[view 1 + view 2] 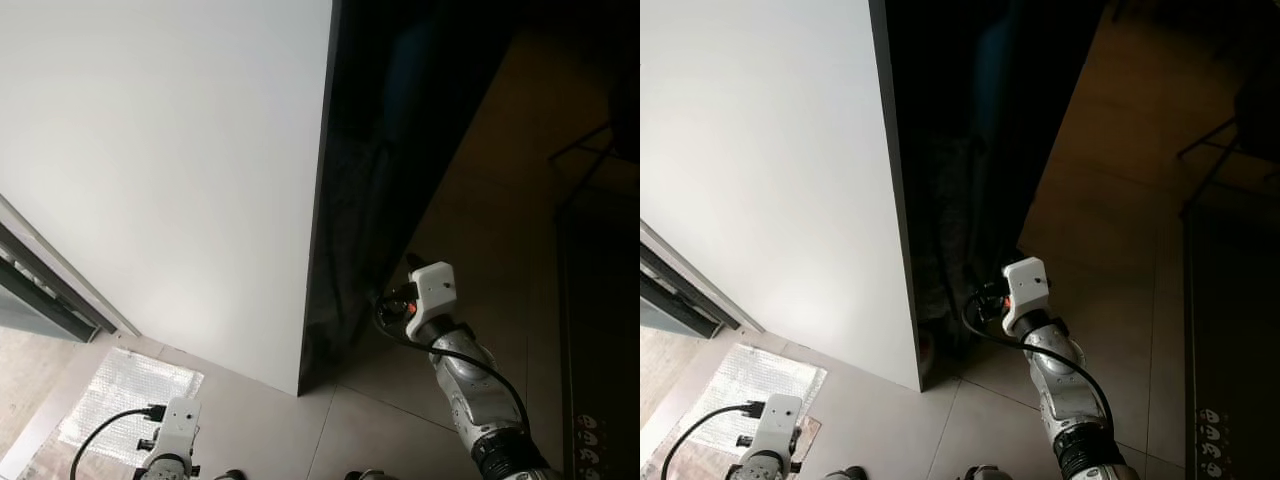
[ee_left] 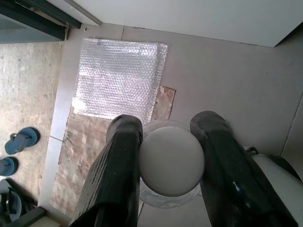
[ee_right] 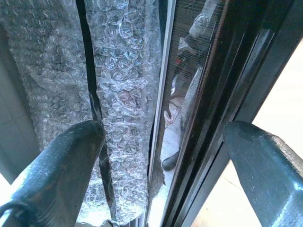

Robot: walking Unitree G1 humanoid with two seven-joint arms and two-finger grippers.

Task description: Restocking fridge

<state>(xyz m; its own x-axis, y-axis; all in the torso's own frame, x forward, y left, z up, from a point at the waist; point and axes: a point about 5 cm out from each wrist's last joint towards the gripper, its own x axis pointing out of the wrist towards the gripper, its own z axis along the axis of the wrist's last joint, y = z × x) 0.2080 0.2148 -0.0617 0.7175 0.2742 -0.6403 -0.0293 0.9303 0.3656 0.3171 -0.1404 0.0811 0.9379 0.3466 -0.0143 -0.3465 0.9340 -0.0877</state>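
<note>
Left gripper [image 2: 168, 165] pinched on a white-lidded jar [image 2: 171, 161], kept low for stocking | right gripper [image 3: 161, 161] spread at the dark fridge [image 1: 400, 150] door edge, apparently for opening.

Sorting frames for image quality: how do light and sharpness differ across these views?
Eye views: white fridge side bright and nearly washed out, the dark front almost black, right gripper in shadow. Left wrist view: evenly lit, sharp, white lid between the fingers. Right wrist view: bubble wrap crisp, fingers close and soft.
</note>
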